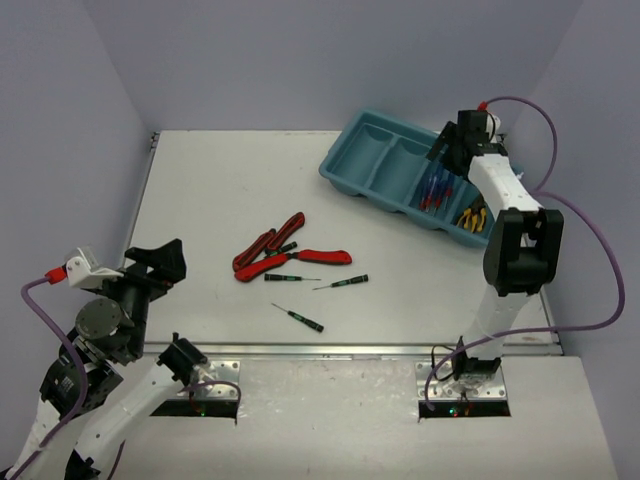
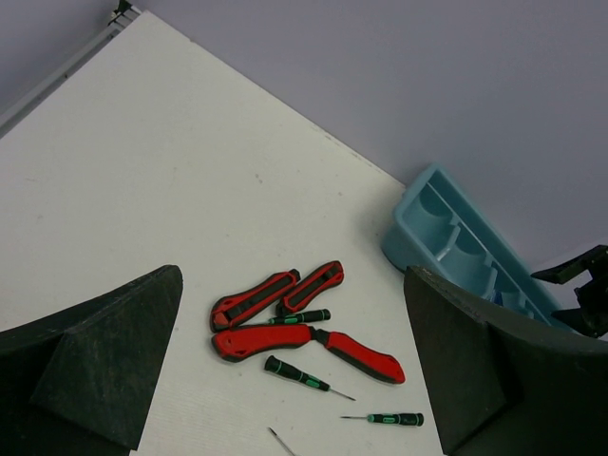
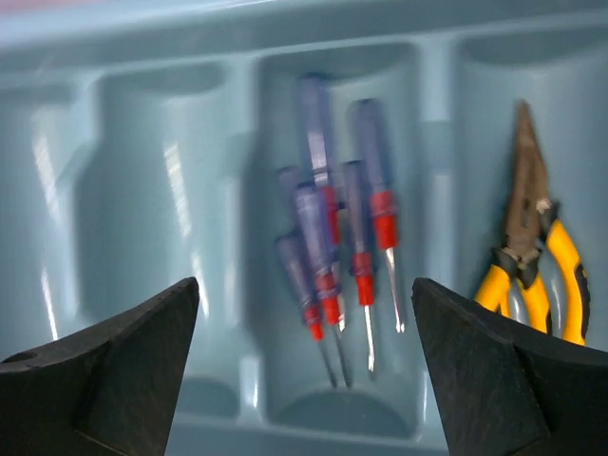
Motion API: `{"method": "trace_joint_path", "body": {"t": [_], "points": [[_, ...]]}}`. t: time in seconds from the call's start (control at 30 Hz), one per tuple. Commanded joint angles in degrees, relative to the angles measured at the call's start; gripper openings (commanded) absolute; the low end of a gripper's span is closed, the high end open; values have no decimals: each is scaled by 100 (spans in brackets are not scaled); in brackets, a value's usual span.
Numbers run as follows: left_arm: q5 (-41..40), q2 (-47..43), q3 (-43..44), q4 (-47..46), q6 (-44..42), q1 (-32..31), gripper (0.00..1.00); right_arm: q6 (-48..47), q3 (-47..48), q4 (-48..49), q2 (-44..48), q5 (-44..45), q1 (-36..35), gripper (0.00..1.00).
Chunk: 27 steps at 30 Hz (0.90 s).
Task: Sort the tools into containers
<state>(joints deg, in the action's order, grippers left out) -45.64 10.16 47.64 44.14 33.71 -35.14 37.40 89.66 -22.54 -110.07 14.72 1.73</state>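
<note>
The teal tray (image 1: 372, 150) lies at the back right. Several blue-and-red screwdrivers (image 3: 332, 237) lie in its third compartment and yellow-handled pliers (image 3: 532, 256) in the fourth. My right gripper (image 3: 304, 285) hangs open and holds nothing, just above the screwdrivers; in the top view it (image 1: 447, 150) sits over the tray. Four red-handled cutters (image 1: 268, 248) (image 1: 312, 257) and several black-and-green screwdrivers (image 1: 345, 282) (image 1: 303, 318) lie mid-table. My left gripper (image 1: 160, 262) is open and holds nothing, raised at the left, well short of them; in its wrist view it (image 2: 293, 285) points at the cutters (image 2: 304, 344).
Lilac walls close in the white table (image 1: 220, 190) at the back and both sides. The right arm's links (image 1: 520, 250) and purple cable stand right of the tray. A metal strip (image 1: 350, 350) runs along the table's near edge.
</note>
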Motion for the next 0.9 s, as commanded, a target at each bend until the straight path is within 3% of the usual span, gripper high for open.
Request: {"method": "trace_joint_path", "body": {"t": [0.0,0.07,0.1,0.17,0.33,0.47,0.67,0.87], "points": [[82,160,88,-210,-101,59,100,-1483,-269,253,1094,-858,-1011,91],[65,196,88,-212,-101,68,100,-2172,-504,-198,1400,-987,-1966,87],[64,197,88,-212,-101,68,100,-2193,-610,-215,1483,-989,-2000,87],[56,198,88,-204,-93,69,100,-2316,-1004,-671,1658,-502,-2829,84],[53,135,88,-184,-75,68,100,-1648,-1970,-724,1734,-835,-4458,67],[49,133,88,-186,-75,68,100,-1321,-2049,-825,1356,-682,-5566,60],[56,70,89,-169,-74,68,100,-907,-1844,-932,905,-385,-6686,59],[59,3,88,-169,-70,68,100,-605,-1448,-1088,388,-149,-7229,59]]}}
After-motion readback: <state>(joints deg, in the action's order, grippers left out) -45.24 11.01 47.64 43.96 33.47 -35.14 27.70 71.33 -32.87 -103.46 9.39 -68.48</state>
